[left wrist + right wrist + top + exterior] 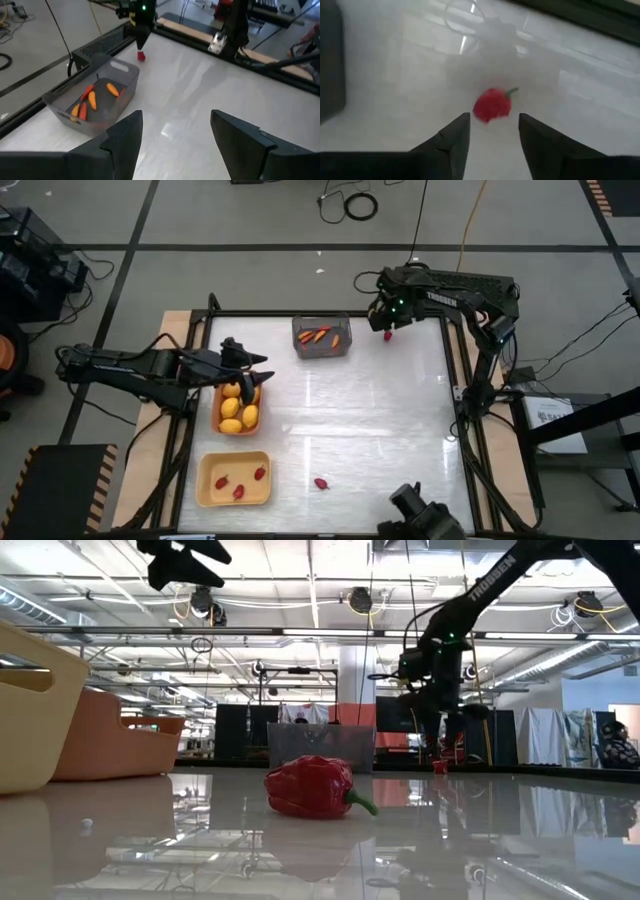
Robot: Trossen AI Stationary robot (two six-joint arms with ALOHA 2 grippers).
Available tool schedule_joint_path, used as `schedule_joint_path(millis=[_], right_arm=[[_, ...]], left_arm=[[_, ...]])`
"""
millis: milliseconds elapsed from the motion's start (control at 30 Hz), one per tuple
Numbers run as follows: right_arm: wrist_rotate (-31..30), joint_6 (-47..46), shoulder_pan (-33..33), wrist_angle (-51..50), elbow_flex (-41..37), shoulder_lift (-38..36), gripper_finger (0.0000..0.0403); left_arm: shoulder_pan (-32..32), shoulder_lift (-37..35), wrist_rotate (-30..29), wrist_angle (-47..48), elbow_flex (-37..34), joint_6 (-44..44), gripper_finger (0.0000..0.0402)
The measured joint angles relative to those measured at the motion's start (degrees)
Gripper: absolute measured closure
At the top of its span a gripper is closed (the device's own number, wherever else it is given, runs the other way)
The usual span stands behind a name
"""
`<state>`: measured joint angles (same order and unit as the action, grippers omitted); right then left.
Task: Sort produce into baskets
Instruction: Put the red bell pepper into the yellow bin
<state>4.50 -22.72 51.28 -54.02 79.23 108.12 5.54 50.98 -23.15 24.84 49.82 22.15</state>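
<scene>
A small red pepper lies on the white table near its far right corner, also seen in the high view. My right gripper points down right above it, open, with its fingertips apart and clear of the pepper. My left gripper is open with nothing between its fingers and hangs over the orange-brown tray of yellow fruits. The grey bin at the far middle holds small orange and red peppers. The pale yellow tray at the near left holds small red pieces.
A second red pepper lies on the bare table near the front edge, right of the pale yellow tray; it shows large in the low view. A black frame borders the table. The middle and right of the table are bare.
</scene>
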Motion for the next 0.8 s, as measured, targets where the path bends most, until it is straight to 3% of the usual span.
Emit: schedule_joint_path(millis=[367, 533, 800], right_arm=[[-0.6, -2.7, 0.0, 5.7, -0.2, 1.1, 0.0128], [-3.1, -3.0, -1.4, 5.0, -0.2, 3.1, 0.0123], [-3.5, -3.1, -2.6, 3.4, -0.2, 5.9, 0.0148]], left_arm=[[0.0, 0.0, -1.4, -0.9, 0.0, 0.1, 0.0159], [0.0, 0.0, -1.4, -0.8, 0.0, 1.1, 0.0159], [0.0, 0.0, -1.4, -0.3, 0.0, 1.2, 0.0159]])
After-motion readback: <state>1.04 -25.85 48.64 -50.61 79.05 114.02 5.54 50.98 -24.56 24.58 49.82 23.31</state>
